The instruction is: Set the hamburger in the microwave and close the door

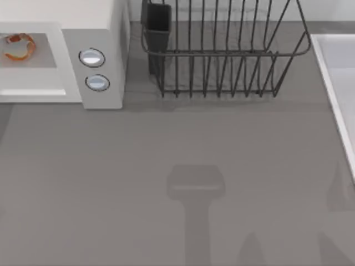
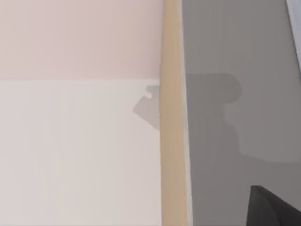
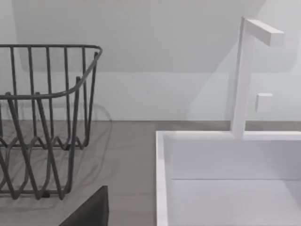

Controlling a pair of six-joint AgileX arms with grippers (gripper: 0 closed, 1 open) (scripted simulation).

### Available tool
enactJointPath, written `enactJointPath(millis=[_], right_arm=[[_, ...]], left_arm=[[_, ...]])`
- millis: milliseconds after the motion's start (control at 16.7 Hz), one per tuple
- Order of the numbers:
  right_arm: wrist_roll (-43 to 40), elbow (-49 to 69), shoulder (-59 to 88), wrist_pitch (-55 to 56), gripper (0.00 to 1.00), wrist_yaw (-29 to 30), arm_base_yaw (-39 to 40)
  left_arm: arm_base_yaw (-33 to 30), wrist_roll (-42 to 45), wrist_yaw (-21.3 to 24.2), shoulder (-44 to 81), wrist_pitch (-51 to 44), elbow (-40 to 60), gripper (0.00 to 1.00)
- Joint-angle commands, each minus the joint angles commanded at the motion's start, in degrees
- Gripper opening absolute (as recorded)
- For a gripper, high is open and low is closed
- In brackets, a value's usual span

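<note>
A dark charcoal, matte, angular gripper part (image 2: 275, 209) with a pointed wedge outline appears in the left wrist view, and a similar dark sloped wedge (image 3: 91, 212) in the right wrist view.

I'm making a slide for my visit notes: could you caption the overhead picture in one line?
Hamburger sits inside the open microwave at the table's left, beside a dark wire rack.
</note>
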Motion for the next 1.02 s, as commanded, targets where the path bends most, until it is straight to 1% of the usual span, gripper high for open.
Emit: enactJointPath(millis=[240, 420, 780, 900, 1020], right_arm=[[0.00, 0.00, 0.00, 0.00, 1.00, 0.00, 0.00], [0.00, 0.00, 0.00, 0.00, 1.00, 0.00, 0.00], [0.00, 0.00, 0.00, 0.00, 1.00, 0.00, 0.00], [0.00, 0.00, 0.00, 0.00, 1.00, 0.00, 0.00], [0.00, 0.00, 0.00, 0.00, 1.00, 0.00, 0.00]], left_arm=[[0.26, 0.28, -0.10, 3.09, 8.98, -6.19, 0.00], [0.42, 0.52, -0.16, 4.75, 13.88, -9.46, 0.00], [0.17, 0.42, -0.18, 4.59, 14.80, -10.18, 0.00], [-1.09, -0.96, -0.84, 2.68, 15.97, -12.07, 0.00], [-3.05, -3.08, -1.82, -0.63, 17.76, -16.00, 0.00]])
